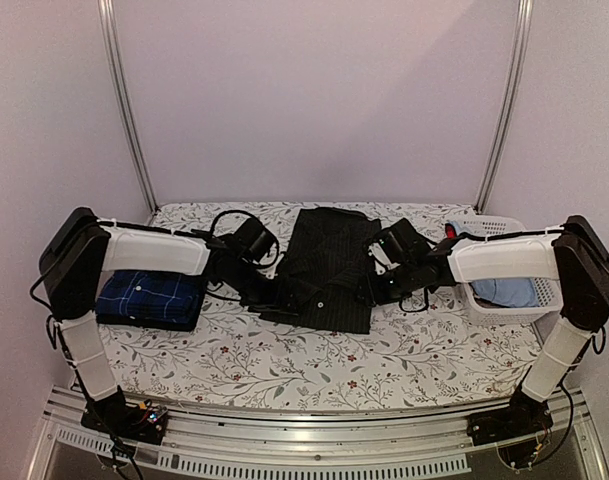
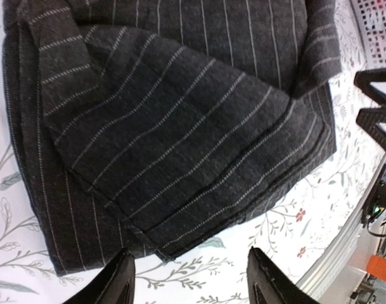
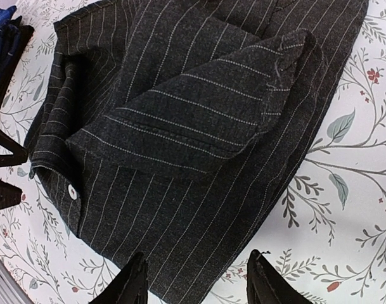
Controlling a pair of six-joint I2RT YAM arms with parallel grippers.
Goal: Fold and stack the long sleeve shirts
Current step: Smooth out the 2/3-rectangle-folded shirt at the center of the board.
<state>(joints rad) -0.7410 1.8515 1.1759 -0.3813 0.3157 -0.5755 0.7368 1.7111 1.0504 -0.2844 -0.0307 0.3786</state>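
- At the middle of the flowered table (image 1: 284,365), the black pinstriped shirt (image 1: 329,265) is lying part-folded between the two arms.
- Its sleeves are lying turned in across the body, one broad flap overlapping on top. A pale button (image 3: 71,190) is showing at one edge, and the cloth is puckering loosely rather than lying flat.
- To the left, the navy checked shirt (image 1: 149,297) is sitting as a neat folded rectangle beneath the left arm, looking finished.
- By that reckoning the job is standing roughly halfway: one shirt is folded, while the black one is likely needing further folds and then stacking with the navy.
- Flanking the black shirt, the left gripper (image 2: 189,278) is hovering just off its edge with jaws apart and empty. The right gripper (image 3: 199,282) is hanging over the opposite side, jaws spread and gripping nothing.
- At the right edge, a white basket (image 1: 504,312) is holding a light blue cloth (image 1: 506,290).
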